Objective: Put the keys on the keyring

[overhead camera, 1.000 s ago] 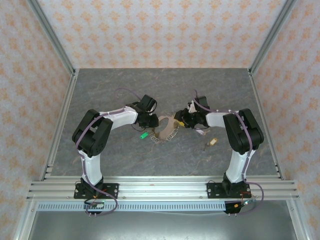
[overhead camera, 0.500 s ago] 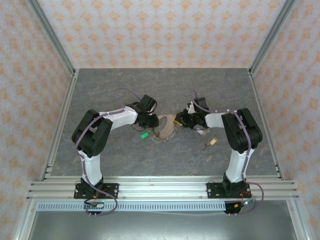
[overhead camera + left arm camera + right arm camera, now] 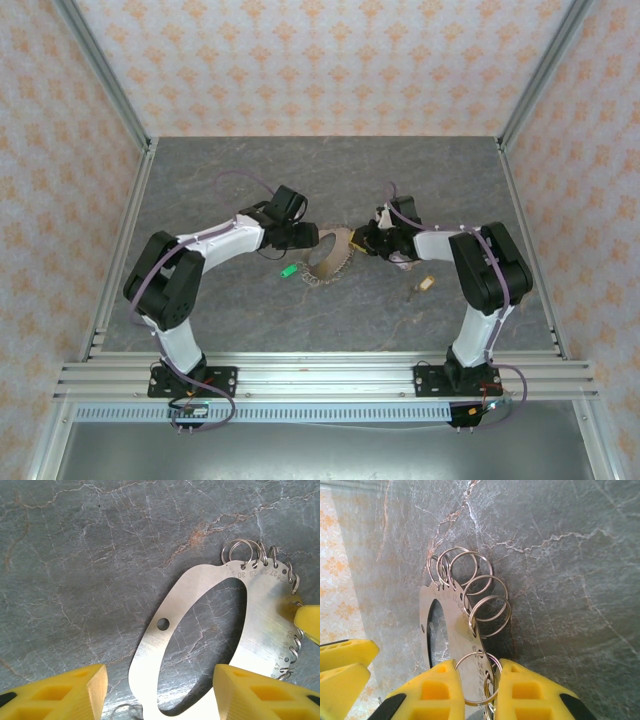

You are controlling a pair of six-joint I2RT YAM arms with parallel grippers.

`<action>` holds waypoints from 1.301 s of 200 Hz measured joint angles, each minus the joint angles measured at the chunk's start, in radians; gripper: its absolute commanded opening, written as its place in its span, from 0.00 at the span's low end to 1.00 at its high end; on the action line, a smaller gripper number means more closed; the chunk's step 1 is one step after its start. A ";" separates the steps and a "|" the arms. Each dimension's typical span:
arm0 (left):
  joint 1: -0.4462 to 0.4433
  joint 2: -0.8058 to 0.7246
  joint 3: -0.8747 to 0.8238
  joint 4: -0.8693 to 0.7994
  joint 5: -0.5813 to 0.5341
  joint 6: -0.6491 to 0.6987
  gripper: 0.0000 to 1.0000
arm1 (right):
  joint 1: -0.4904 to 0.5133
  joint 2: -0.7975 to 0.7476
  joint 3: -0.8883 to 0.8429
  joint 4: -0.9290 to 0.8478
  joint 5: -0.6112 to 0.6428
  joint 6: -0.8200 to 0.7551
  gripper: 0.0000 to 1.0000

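Note:
The keyring (image 3: pixel 335 258) is a flat oval metal plate (image 3: pixel 205 577) with several split rings along one edge (image 3: pixel 455 625), standing tilted at mid table. My right gripper (image 3: pixel 362 241) is shut on its ringed edge (image 3: pixel 475 680), one ring pinched between the yellow fingers. My left gripper (image 3: pixel 305 238) is open (image 3: pixel 160 680); the plate's narrow end lies between its fingers, and the left finger stands apart from it. A small key with a tan head (image 3: pixel 426 283) lies on the table to the right of the plate, below the right forearm.
A small green tag (image 3: pixel 287 271) lies on the grey table (image 3: pixel 250 190) just left of the plate. Aluminium frame posts and patterned walls close in the table on three sides. A purple cable loops over each forearm.
The left gripper has opened and let go of the plate, and the left arm's elbow has swung out to the left. The right gripper has closed on the plate's ringed edge.

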 measured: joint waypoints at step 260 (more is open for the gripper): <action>0.000 0.103 -0.005 0.046 0.076 -0.026 0.27 | 0.080 0.051 0.101 -0.135 0.122 -0.133 0.15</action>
